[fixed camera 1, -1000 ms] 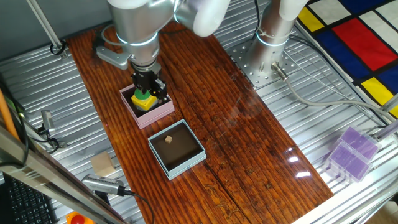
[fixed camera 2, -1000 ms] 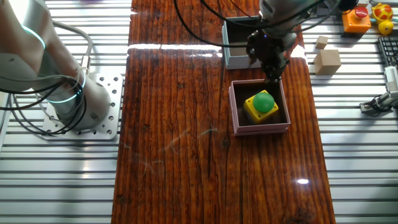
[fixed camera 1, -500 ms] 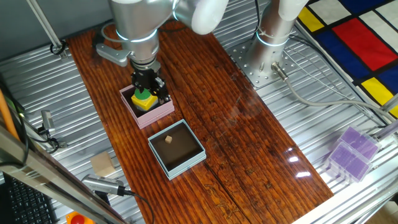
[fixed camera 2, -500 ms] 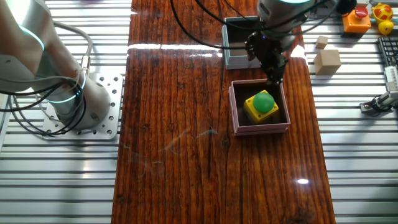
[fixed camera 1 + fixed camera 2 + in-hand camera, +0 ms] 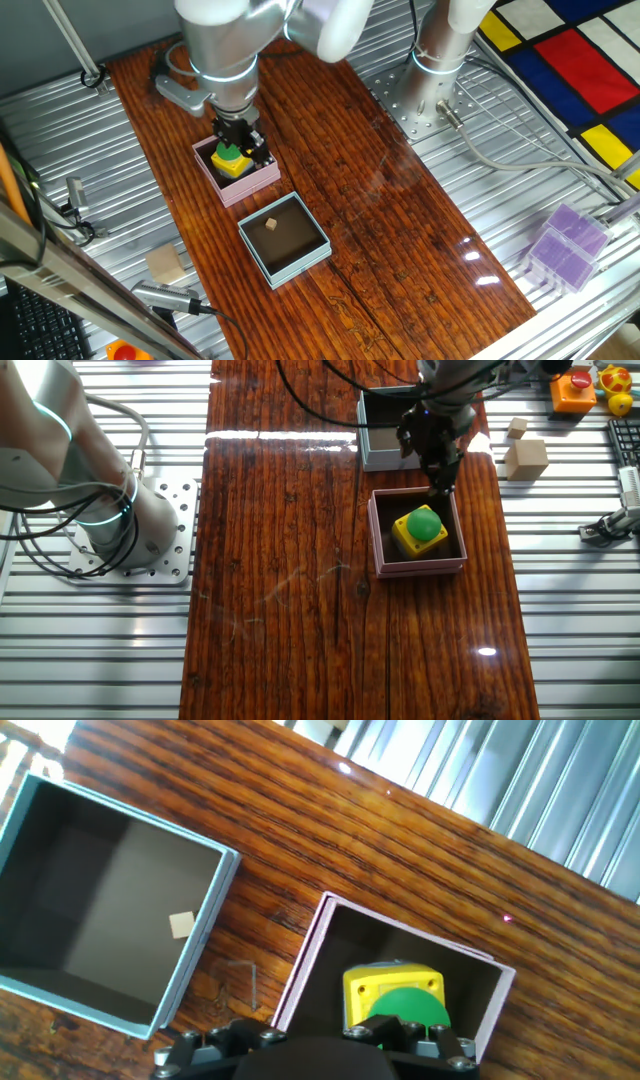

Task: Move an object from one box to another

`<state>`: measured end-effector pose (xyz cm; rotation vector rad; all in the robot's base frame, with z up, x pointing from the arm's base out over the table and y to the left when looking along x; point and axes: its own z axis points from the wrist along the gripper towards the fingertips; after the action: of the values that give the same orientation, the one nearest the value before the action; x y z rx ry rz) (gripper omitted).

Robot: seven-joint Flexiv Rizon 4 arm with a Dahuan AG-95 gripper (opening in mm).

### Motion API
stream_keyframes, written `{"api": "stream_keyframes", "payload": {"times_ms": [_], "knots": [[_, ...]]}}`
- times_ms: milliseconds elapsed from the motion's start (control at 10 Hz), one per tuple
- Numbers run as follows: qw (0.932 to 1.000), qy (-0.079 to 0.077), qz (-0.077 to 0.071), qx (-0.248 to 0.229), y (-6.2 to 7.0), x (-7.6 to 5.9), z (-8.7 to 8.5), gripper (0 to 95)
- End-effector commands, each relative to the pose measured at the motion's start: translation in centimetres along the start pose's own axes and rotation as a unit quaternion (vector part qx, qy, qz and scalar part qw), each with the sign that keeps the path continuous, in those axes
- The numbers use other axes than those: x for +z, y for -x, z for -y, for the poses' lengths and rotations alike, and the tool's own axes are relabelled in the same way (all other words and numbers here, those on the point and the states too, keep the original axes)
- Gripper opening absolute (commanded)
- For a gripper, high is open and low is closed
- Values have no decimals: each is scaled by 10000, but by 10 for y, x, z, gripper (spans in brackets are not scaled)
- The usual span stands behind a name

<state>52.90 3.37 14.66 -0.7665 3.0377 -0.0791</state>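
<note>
A robotics lab is showing here. A dark wooden worktop (image 5: 330, 180) is lying on a bench of ribbed aluminium rails (image 5: 500, 190), and a bolted metal plate (image 5: 415, 105) is carrying the arm's base (image 5: 440, 45) off to one side of the fingers (image 5: 238, 140). Grey cables (image 5: 520, 150) are trailing across the rails. The silver arm base (image 5: 95, 490) is standing on a perforated plate (image 5: 165, 535) across the worktop from the fingers. Loose props are lying beyond the worktop's edge, outside the fingers: wooden blocks (image 5: 527, 455), an orange button box (image 5: 570, 390), a keyboard (image 5: 625, 440), and purple plastic boxes (image 5: 565, 245).
</note>
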Motion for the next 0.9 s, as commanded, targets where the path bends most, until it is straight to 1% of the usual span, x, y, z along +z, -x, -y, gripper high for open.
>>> {"api": "stream_keyframes", "payload": {"times_ms": [100, 200, 300, 500, 600, 800, 900], "knots": [[9997, 74, 98, -196, -4, 2, 22, 760], [9996, 85, 141, -248, -6, 7, 34, 760], [9995, 94, 138, -266, -7, 12, 45, 760], [9994, 114, 173, -285, -9, 22, 53, 760], [9993, 163, 206, -261, -10, 29, 56, 760], [9992, 151, 221, -286, -11, 40, 61, 760], [9992, 147, 232, -299, -12, 42, 63, 760]]}}
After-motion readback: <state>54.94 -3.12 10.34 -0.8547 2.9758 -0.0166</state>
